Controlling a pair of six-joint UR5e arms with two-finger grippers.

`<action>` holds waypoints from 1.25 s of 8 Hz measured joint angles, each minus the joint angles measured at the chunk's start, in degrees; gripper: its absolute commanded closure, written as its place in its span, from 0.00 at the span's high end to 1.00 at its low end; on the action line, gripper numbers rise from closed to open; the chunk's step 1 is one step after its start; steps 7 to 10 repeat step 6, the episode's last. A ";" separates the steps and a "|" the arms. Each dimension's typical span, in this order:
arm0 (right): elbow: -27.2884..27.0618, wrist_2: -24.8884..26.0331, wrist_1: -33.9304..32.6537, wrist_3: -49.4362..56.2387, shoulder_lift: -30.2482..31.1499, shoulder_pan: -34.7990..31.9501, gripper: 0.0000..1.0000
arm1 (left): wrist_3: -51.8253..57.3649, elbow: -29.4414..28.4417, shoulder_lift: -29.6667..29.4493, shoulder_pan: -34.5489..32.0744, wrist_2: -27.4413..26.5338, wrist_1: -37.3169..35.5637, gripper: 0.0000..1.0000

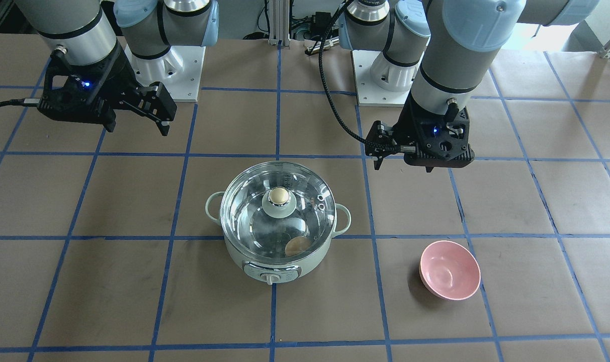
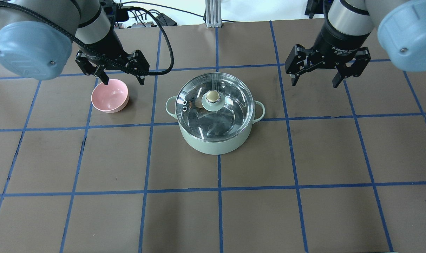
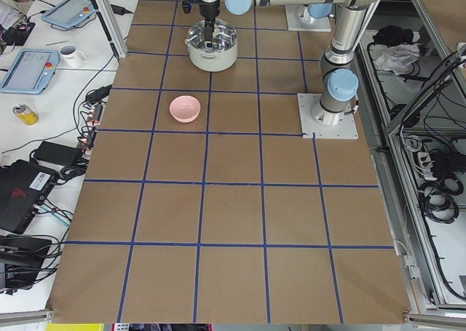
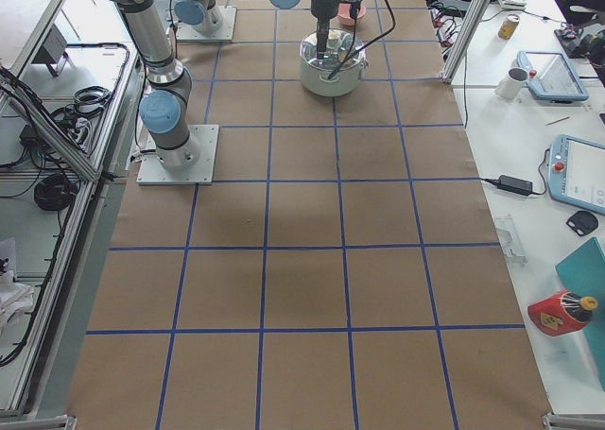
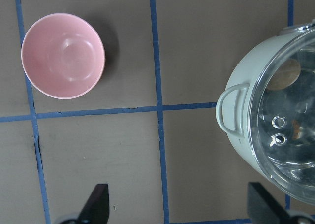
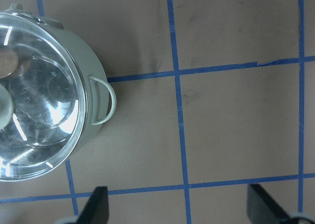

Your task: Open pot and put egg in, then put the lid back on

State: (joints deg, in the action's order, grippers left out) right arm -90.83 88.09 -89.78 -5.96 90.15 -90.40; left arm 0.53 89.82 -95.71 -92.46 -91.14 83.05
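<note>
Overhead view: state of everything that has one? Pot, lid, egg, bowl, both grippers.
pot: upright, closed by its lid.
lid: seated on the pot, not held.
egg: inside the pot, visible through the glass.
pink bowl: upright, empty.
left gripper: open, empty, beside the bowl.
right gripper: open, empty, off to the pot's side.

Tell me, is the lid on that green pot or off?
On. The glass lid sits level across the rim of the pot, and the egg shows through the glass, inside.
</note>
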 measured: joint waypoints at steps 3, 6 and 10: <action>-0.11 -0.02 0.00 0.06 -0.01 -0.03 1.00 | 0.00 0.00 0.04 0.00 0.00 -0.07 1.00; -0.13 -0.02 -0.04 0.54 0.02 -0.07 1.00 | -0.03 0.00 0.09 0.00 0.00 -0.03 1.00; -0.13 -0.02 -0.04 0.54 0.02 -0.07 1.00 | -0.03 0.00 0.09 0.00 0.00 -0.03 1.00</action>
